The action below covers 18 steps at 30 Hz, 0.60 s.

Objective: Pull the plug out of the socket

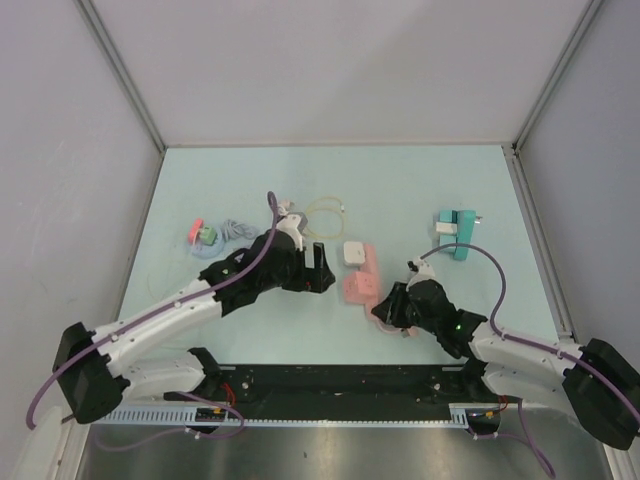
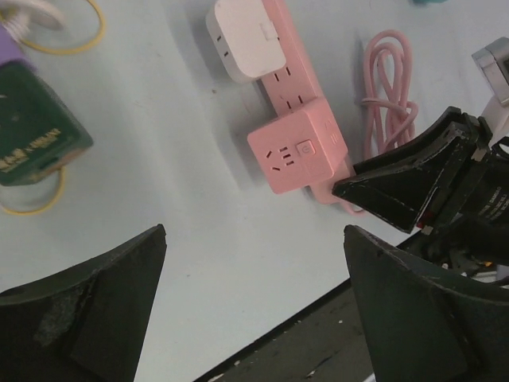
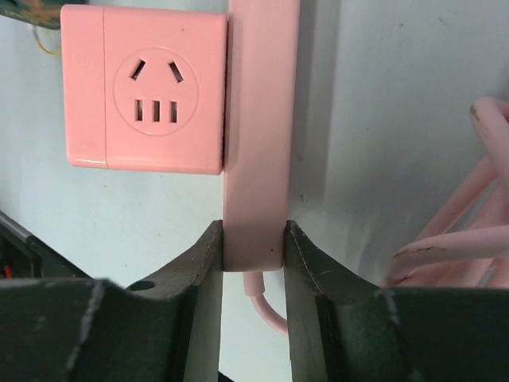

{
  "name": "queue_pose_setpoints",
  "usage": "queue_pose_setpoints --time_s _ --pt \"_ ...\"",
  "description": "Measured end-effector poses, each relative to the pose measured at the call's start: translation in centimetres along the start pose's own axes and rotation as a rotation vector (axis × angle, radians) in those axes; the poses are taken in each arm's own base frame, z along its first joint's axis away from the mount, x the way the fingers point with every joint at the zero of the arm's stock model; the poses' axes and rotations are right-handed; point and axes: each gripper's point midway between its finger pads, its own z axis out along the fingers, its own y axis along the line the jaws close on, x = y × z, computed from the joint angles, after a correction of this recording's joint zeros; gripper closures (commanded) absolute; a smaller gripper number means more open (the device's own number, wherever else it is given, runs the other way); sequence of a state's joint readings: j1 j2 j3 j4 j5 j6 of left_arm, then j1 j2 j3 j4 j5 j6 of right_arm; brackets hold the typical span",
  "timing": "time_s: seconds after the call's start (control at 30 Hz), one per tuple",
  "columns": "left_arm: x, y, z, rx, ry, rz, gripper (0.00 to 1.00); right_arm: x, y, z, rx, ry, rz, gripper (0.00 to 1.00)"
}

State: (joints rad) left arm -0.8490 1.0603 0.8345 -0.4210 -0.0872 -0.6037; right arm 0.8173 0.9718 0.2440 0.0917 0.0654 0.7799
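Note:
A pink power strip (image 1: 368, 268) lies mid-table with a white plug block (image 1: 353, 252) on its far end and a pink cube adapter (image 1: 357, 290) plugged in near its near end. My right gripper (image 3: 253, 231) is shut on the near end of the strip (image 3: 258, 119), just below the cube (image 3: 147, 99); it also shows in the top view (image 1: 387, 308). My left gripper (image 2: 254, 231) is open and empty, hovering left of and nearer than the cube (image 2: 298, 155) and the white plug (image 2: 245, 40), touching nothing; in the top view it (image 1: 320, 270) sits left of the strip.
The strip's pink cable (image 2: 387, 87) is coiled to its right. A teal adapter with a white plug (image 1: 455, 232) lies far right. A yellow cable loop (image 1: 325, 215), a grey cable (image 1: 235, 230) and a red-green item (image 1: 203, 235) lie at the far left.

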Motion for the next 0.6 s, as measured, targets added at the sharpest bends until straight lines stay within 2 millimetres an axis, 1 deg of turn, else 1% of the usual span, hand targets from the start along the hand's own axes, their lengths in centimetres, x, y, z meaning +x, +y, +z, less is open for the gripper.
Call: queue_pose_setpoints --time_s 0.23,0.37,0.4,0.53,0.6 --pt "1.7 -1.6 3.9 0.034 0.076 -0.088 0.04 0.3 0.3 0.1 -0.072 -0.051 0.087 0.91" --pt "3.8 -2.8 6.5 0.03 0.14 -0.077 0.04 0.8 0.6 -0.1 -0.098 -0.054 0.102 0.92" --pt "4.2 -3.0 7.2 0.024 0.156 -0.076 0.06 0.9 0.7 -0.2 -0.101 -0.054 0.103 0.92" --pt "5.2 -3.4 9.7 0.009 0.19 -0.076 0.08 1.4 0.9 -0.4 -0.118 -0.047 0.107 0.92" --pt "5.5 -3.3 10.5 0.0 0.194 -0.085 0.09 1.6 1.0 -0.5 -0.121 -0.046 0.109 0.92"
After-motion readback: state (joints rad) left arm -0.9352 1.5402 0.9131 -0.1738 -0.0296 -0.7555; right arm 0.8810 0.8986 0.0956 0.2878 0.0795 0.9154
